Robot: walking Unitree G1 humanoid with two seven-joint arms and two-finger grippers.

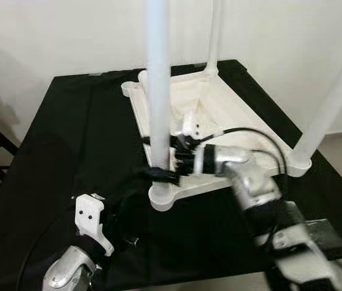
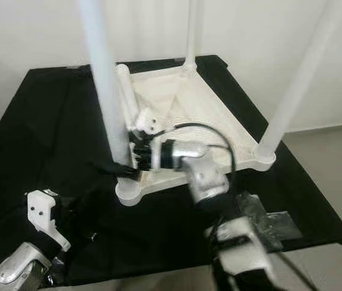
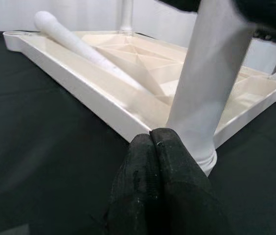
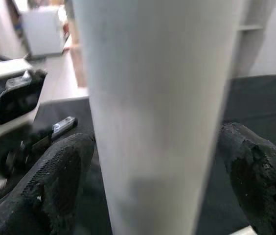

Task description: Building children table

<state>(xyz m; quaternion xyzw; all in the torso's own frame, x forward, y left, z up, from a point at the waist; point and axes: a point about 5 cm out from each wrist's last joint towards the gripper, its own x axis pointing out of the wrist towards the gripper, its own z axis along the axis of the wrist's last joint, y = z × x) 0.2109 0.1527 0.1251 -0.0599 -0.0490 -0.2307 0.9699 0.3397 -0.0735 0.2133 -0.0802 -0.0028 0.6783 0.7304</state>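
Right end effector [image 1: 159,167] straddling near leg [image 1: 158,91], leg top cut off

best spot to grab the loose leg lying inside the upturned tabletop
Judging by its pose, take the loose leg mid-length, coming from above with the fingers across its round shaft. It lies along the tabletop's left rim, so a side approach would likely hit the rim wall. The left gripper is shut and farther away.
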